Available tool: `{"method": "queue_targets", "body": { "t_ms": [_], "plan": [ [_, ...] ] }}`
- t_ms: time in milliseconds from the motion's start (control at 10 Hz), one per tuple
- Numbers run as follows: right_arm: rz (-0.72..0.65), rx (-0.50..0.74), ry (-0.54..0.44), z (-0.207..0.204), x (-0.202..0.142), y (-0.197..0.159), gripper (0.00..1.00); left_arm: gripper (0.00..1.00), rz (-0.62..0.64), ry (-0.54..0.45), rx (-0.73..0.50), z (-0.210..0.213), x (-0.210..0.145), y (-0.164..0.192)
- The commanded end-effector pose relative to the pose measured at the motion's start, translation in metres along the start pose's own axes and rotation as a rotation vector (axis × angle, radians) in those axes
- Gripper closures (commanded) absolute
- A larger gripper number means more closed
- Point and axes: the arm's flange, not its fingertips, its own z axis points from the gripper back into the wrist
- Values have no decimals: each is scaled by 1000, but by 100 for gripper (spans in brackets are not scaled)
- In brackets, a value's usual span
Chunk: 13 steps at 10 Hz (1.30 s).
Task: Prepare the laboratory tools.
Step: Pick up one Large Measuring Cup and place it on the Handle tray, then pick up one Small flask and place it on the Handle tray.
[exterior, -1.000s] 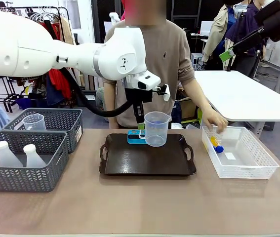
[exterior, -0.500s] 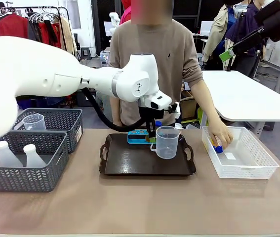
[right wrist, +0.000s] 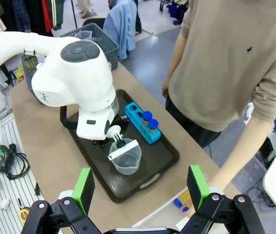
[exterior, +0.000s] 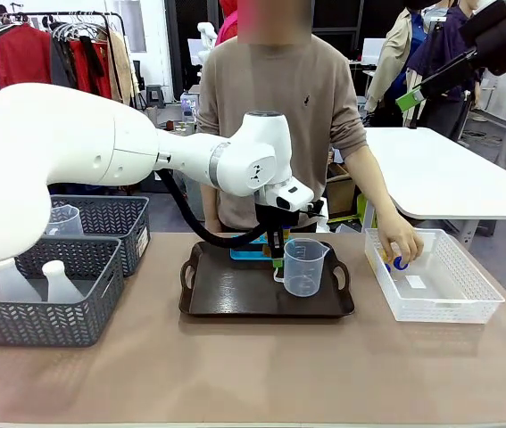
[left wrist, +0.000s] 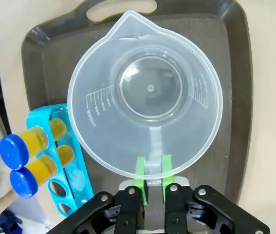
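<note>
Left gripper [left wrist: 152, 169]: your jaws are nearly closed, with the green pads pinching the handle of the beaker [left wrist: 147, 97] from both sides.
Beaker: it is upright and empty, with the spout pointing away from the gripper. It is over the right part of the tray [exterior: 235, 308], low down. You cannot tell whether its base touches the tray floor.
Right gripper [right wrist: 140, 181]: your jaws are spread wide with nothing between them. It is high above the table, looking down on the tray and the left arm.
Rack [left wrist: 74, 170]: it is on the tray at the far edge, on the person's side, just beside the beaker.
Tubes in rack [left wrist: 30, 151]: two are standing in neighbouring holes, and the other two holes are empty.
Person's hand [exterior: 400, 242]: it is inside the white basket [exterior: 449, 299] at your right, closed around a blue-capped tube [exterior: 400, 263].
Flasks [exterior: 56, 281]: two are standing in the near grey basket [exterior: 47, 321] at your left.
Far grey basket [exterior: 110, 218]: it holds a second beaker [exterior: 63, 220], well apart from the tray.
</note>
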Motion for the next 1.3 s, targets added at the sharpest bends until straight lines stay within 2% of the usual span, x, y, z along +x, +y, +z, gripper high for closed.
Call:
{"method": "queue_targets", "body": {
  "t_ms": [0,200,300,600,900,1200],
  "plan": [
    [0,6,-11,0,-1,1,0,50,8,7,17,8,-2,7],
    [0,6,-11,0,-1,1,0,12,10,11,12,8,-4,9],
    [0,6,-11,0,-1,1,0,0,12,12,11,11,-5,7],
    [0,6,-11,0,-1,1,0,0,51,-1,25,43,-20,-1],
    [0,6,-11,0,-1,1,0,0,110,-15,54,94,-49,-23],
    [0,6,-11,0,-1,1,0,0,206,31,96,150,-81,-38]
  ]
}}
